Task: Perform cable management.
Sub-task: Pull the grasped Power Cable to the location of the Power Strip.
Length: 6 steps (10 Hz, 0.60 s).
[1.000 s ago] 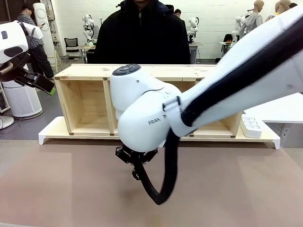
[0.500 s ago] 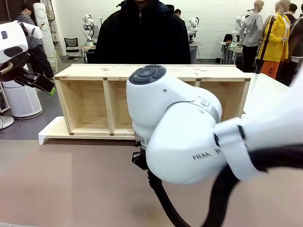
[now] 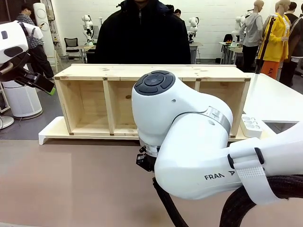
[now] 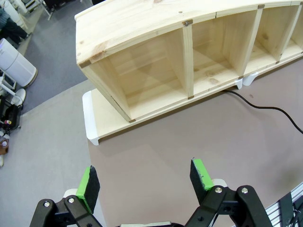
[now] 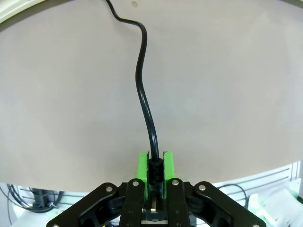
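In the right wrist view, my right gripper (image 5: 155, 158) is shut on the cable (image 5: 142, 85) close to its thicker end piece. From there the thin black cord snakes away over the brown table top. In the front view the right arm's white body hides that gripper. The left wrist view shows the cable (image 4: 265, 108) coming out from under the wooden shelf (image 4: 142, 28) and curving across the table. My left gripper (image 4: 145, 177) hangs open high above the table, holding nothing. It is also up at the far left (image 3: 47, 87) of the front view.
The wooden shelf (image 3: 156, 71) lies on a white base board (image 3: 52, 132) across the table's far side, and a person in black (image 3: 142, 33) stands behind it. A white power strip (image 3: 251, 125) sits at the shelf's right end. A thick black hose (image 3: 165, 208) hangs under my right arm.
My right arm has swung to the right and nearer the front camera, its wrist shifting right over the table. The left arm has not moved.
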Motion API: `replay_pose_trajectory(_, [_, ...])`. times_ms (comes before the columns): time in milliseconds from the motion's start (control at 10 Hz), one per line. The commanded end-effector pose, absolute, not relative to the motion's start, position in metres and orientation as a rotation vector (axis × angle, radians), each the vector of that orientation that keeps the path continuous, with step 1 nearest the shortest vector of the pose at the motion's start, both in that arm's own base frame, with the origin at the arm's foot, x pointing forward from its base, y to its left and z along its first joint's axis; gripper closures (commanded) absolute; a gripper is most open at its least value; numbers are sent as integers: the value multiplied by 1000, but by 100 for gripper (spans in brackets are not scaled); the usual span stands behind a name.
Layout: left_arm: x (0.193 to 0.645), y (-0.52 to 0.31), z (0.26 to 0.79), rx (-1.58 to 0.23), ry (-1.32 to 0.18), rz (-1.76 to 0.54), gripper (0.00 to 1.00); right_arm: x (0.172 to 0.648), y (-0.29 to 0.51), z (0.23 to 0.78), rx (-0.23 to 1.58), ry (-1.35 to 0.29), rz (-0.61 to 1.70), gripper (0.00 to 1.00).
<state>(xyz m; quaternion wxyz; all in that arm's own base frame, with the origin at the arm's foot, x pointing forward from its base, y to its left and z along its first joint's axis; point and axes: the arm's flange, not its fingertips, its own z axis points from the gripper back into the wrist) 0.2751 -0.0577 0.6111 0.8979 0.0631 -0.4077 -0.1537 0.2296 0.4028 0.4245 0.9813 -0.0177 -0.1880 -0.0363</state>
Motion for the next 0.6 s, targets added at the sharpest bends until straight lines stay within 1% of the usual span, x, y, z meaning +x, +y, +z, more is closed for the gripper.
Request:
replay_pose_trajectory(0, [277, -58, 612, 135, -857, -317, 0, 231, 405, 426, -33, -353, -74, 84])
replay_pose_trajectory(400, [277, -58, 612, 135, -857, -317, 0, 227, 398, 424, -62, -368, -59, 84])
replay_pose_trajectory(500, [277, -58, 612, 135, -857, -317, 0, 218, 379, 429, -75, -354, -66, 84])
